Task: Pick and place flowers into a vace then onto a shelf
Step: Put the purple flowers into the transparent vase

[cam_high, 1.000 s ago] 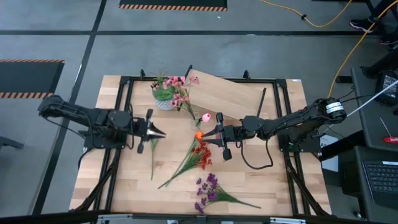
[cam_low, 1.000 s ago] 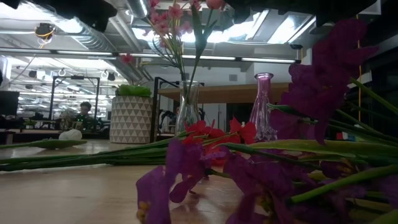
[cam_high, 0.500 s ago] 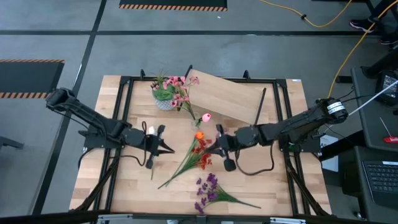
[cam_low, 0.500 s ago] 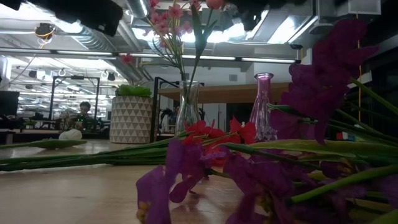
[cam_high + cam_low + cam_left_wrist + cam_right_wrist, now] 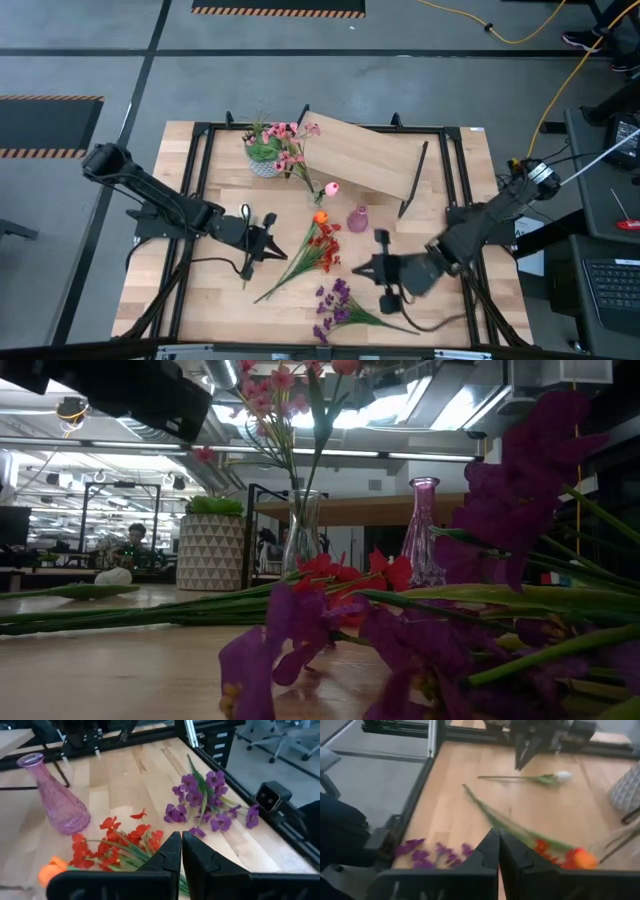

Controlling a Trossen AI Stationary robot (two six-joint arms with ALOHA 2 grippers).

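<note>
My left gripper (image 5: 283, 247) is shut and hovers just left of the red-orange bunch (image 5: 322, 250). My right gripper (image 5: 358, 270) is also shut, above bare wood between that bunch and the purple sprays (image 5: 335, 303). A pink glass vase (image 5: 357, 218) stands upright on its base, with an orange bloom (image 5: 320, 216) lying to its left. The white flower (image 5: 563, 776) lies flat near the left arm. The pink cluster and a pink bloom stand in a clear vase (image 5: 302, 530). The shelf (image 5: 365, 155) sits at the far side.
A green plant in a white patterned pot (image 5: 264, 160) stands beside the clear vase. Black frame rails (image 5: 200, 200) run along the table's sides. A small camera (image 5: 270, 797) sits at the near edge. Bare wood (image 5: 200, 300) lies at the near left. A person (image 5: 135, 540) sits in the room beyond.
My right gripper has drawn away from above the pink vase toward the table's near edge and a little right, leaving the vase uncovered in the high view. My left gripper has moved right and nearer, toward the red-orange bunch. The flowers and vases have stayed put.
</note>
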